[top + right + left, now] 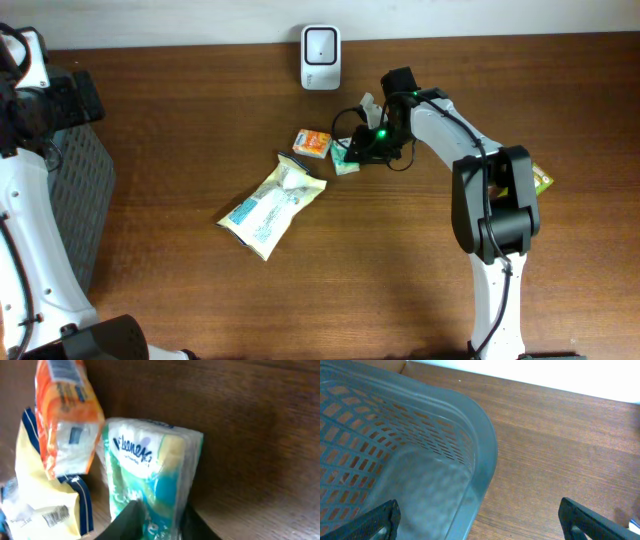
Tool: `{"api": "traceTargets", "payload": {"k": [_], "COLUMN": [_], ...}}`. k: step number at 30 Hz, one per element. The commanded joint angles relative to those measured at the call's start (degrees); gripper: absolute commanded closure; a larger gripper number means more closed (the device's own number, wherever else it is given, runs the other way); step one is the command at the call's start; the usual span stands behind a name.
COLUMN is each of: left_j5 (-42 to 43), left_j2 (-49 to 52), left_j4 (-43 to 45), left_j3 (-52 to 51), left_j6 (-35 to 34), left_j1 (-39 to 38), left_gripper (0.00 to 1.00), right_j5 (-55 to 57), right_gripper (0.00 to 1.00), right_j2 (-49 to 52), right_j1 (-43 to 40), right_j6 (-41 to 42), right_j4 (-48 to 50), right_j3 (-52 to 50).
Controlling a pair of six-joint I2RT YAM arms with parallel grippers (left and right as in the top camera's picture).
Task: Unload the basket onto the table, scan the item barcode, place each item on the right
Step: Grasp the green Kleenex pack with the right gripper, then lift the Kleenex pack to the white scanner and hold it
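A green and white Kleenex tissue pack (150, 470) lies on the wooden table, also visible from overhead (345, 158). My right gripper (161, 521) is shut on its near end, one dark finger (127, 522) on each side; overhead it shows as the right gripper (364, 148). An orange packet (312, 142) lies just left of the pack, and a pale yellow bag (272, 205) lies further front-left. The white scanner (320, 58) stands at the table's back edge. My left gripper (480, 522) hangs open and empty over the basket's rim.
A grey mesh basket (485, 445) sits at the table's left edge, also seen in the overhead view as the basket (85, 200). A yellow-green packet (541, 180) lies on the table right of the right arm's base.
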Motion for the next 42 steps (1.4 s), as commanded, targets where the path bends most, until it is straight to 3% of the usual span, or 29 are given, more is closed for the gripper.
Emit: {"api": "traceTargets", "payload": {"k": [1,10,14,25,35,42], "left_j5": [-0.22,-0.22,-0.22,-0.22,-0.20,-0.22], "left_j2": [-0.98,-0.98,-0.98,-0.98,-0.98,-0.98], "left_j4": [0.07,0.07,0.07,0.07,0.07,0.07], "left_j3": [0.35,0.35,0.35,0.35,0.35,0.35], "left_j6": [0.94,0.94,0.94,0.94,0.94,0.94], "left_j1": [0.24,0.24,0.24,0.24,0.24,0.22], "left_gripper": [0.01,0.01,0.01,0.01,0.01,0.01], "right_j5": [0.33,-6.80,-24.24,-54.84,-55.01,-54.99], "right_gripper": [0.95,0.96,0.96,0.96,0.96,0.96], "right_j2": [0.79,-3.26,-8.90,-10.78,-17.18,-24.74], "right_j1": [0.11,-2.97,-5.86,-13.42,-18.10,-19.41], "right_j6": [-0.24,-1.27,-9.09,-10.49,-2.84,-2.71], "right_j4": [0.04,-4.81,-9.68,-11.23,-15.56,-16.20], "right_j3": [-0.04,0.00,0.00,0.00,0.02,0.02]}}
